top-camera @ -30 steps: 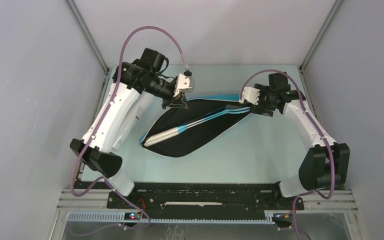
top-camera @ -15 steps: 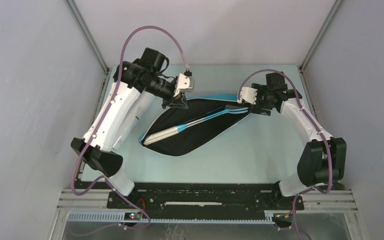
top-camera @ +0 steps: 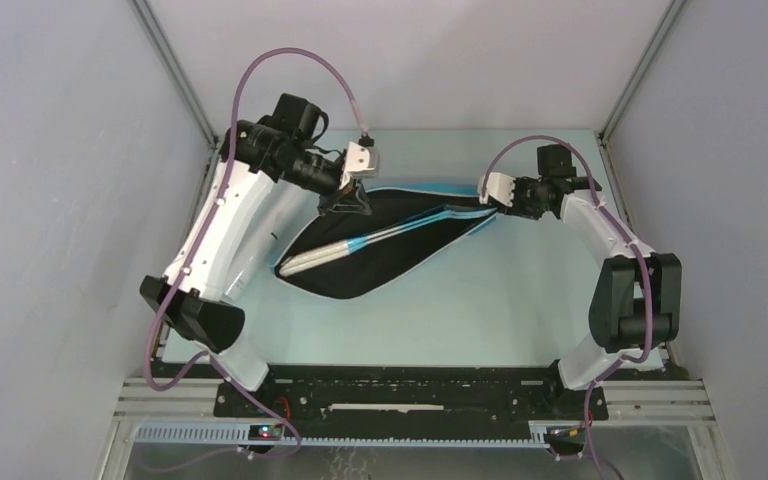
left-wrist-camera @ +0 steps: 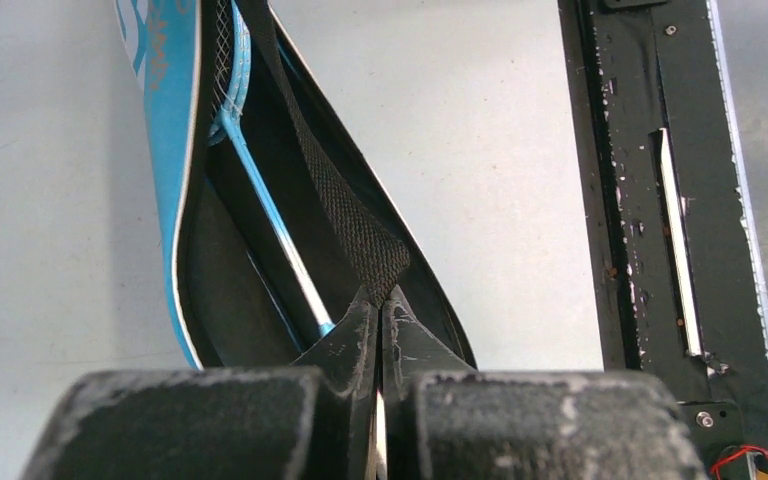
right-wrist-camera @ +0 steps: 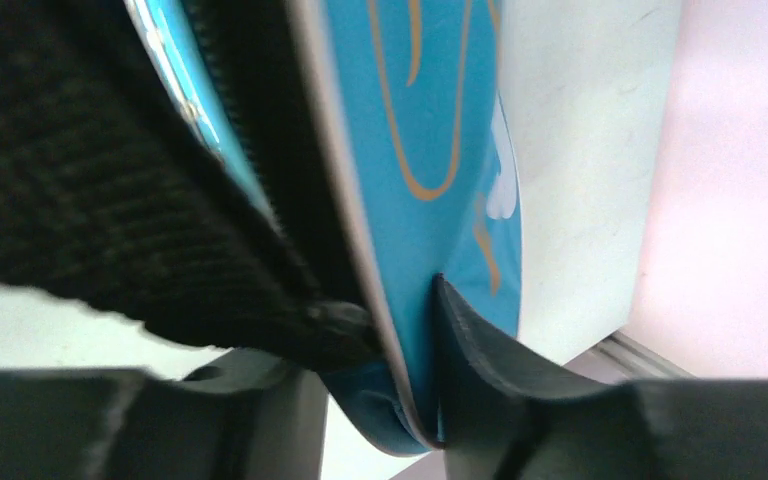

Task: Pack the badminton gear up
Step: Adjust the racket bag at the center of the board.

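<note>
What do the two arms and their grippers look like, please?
Both the left arm and right arm have white shells with black joints. A purple cable loops over each. The left gripper and right gripper have dark fingers.

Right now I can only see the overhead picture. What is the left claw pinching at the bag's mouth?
Observer: Its wrist camera shows the left gripper shut on the black strap, not on the blue cloth of the racket bag.
Operator: And the right claw?
Observer: The right gripper has the bag's blue wall between its fingers, one inside and one outside, closing but not yet pinching it.
Operator: Anything deeper inside?
Observer: The strung head of a light-blue racket lies far inside the opening.
</note>
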